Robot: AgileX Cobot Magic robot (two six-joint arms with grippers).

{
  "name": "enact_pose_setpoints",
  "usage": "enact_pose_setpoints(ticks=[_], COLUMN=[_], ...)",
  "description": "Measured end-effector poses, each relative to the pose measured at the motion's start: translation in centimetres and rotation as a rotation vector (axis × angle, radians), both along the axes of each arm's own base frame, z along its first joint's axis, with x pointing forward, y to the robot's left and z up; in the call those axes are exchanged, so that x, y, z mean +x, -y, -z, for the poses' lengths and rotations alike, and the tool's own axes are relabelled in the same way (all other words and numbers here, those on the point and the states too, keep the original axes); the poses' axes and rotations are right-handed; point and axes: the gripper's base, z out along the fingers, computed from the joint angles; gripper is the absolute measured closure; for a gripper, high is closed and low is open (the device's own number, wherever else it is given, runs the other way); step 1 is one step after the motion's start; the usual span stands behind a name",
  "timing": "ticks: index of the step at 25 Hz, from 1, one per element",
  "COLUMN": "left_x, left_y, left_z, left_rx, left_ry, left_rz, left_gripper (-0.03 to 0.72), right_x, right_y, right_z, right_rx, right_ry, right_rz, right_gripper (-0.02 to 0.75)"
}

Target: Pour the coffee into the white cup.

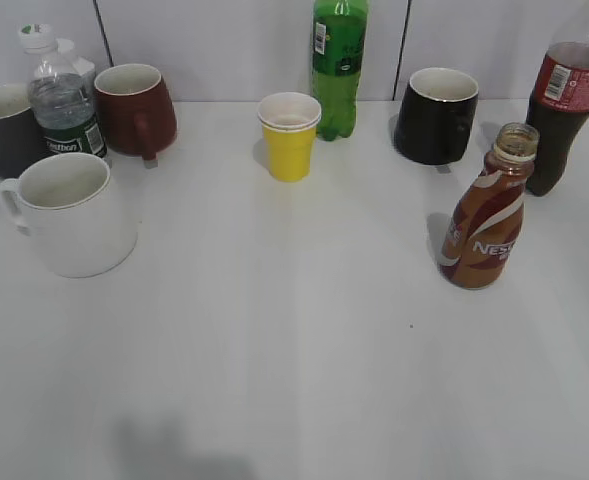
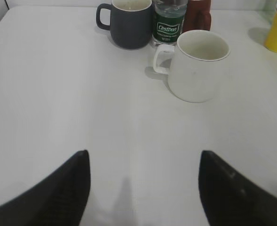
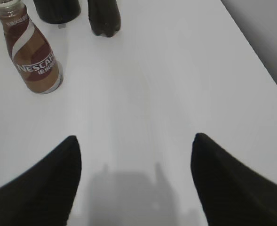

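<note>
The brown Nescafe coffee bottle (image 1: 484,225) stands upright and uncapped at the right of the table; it also shows in the right wrist view (image 3: 35,59) at the upper left. The white cup (image 1: 72,212) stands at the left, handle to the left, and looks empty; it also shows in the left wrist view (image 2: 197,65). My left gripper (image 2: 143,162) is open and empty, well short of the white cup. My right gripper (image 3: 134,146) is open and empty, nearer than the coffee bottle and to its right. Neither gripper shows in the exterior view.
Along the back stand a dark grey mug (image 1: 4,128), a water bottle (image 1: 62,100), a brown mug (image 1: 136,108), a yellow paper cup (image 1: 289,135), a green bottle (image 1: 338,62), a black mug (image 1: 436,115) and a cola bottle (image 1: 566,100). The table's right edge (image 3: 256,52) is near.
</note>
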Motion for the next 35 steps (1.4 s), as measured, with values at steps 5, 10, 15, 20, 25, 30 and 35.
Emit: enact_pose_setpoints(ticks=[5,10,15,20,25,30,35], left_x=[0.0,0.0,-0.1,0.8,4.5,9.3,13.1], left_y=[0.0,0.0,0.0,-0.1,-0.5,-0.4,0.0], left_z=[0.0,0.0,-0.4,-2.5,-3.7,-2.7,0.6], left_rx=[0.000,0.000,0.003,0.014,0.075,0.111,0.118], left_ry=[0.000,0.000,0.026,0.199,0.228,0.332,0.403], left_rz=[0.000,0.000,-0.003,-0.012,-0.031,-0.011,0.029], left_gripper=[0.146,0.148,0.148,0.154,0.185,0.207,0.211], right_x=[0.0,0.0,0.0,0.0,0.0,0.0,0.0], right_y=[0.0,0.0,0.0,0.0,0.0,0.0,0.0], right_z=[0.0,0.0,0.0,0.0,0.0,0.0,0.0], right_rx=[0.000,0.000,0.000,0.000,0.000,0.000,0.000], right_ry=[-0.001,0.000,0.000,0.000,0.000,0.000,0.000], right_rz=[0.000,0.000,0.000,0.000,0.000,0.000,0.000], right_gripper=[0.168,0.168,0.168,0.168,0.168,0.168,0.168])
